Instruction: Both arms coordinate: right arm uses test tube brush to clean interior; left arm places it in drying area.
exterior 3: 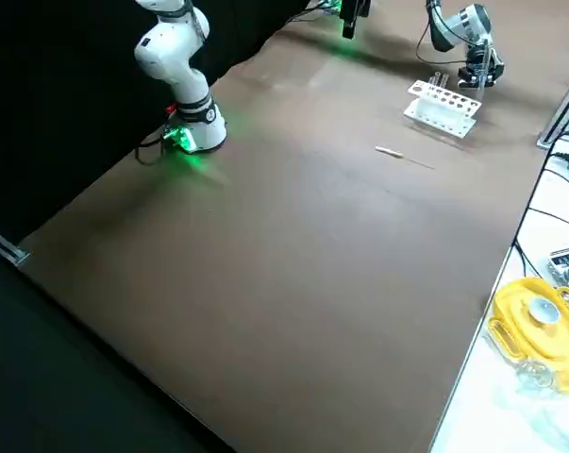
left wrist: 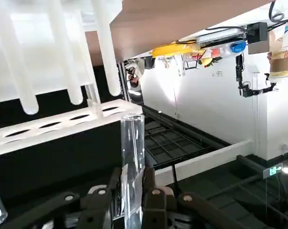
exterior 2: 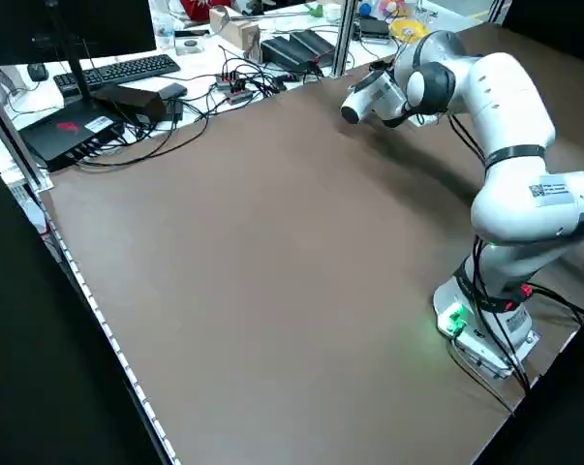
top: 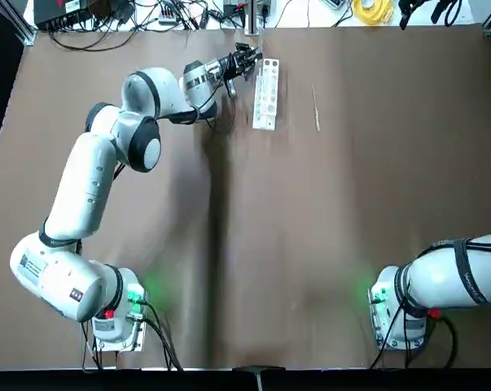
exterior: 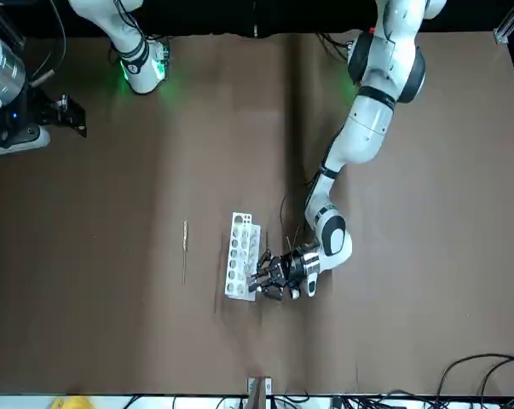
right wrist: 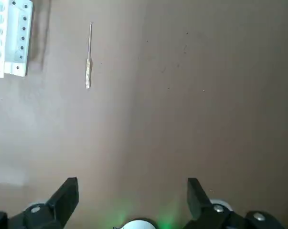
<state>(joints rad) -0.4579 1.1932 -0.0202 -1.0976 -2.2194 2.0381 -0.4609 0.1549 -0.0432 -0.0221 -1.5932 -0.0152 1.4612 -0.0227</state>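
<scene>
— Left gripper, what have you got?
— I'm clamped on a clear test tube, right beside the white rack.
— Right gripper?
— My fingers are apart, back near my base; the brush lies beside the rack.

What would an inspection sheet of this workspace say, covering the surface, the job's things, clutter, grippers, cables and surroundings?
Surface: brown table, bare in the middle.
Job's things: small white holed rack at the far side; thin pale test tube brush lying flat beside it, apart.
Clutter: nothing seen on the table.
Grippers: left gripper at the rack's far end, shut on a clear glass tube; right gripper open, pulled back over the table's near edge.
Cables: tangle beyond the far edge.
Surroundings: yellow object, keyboard.
</scene>
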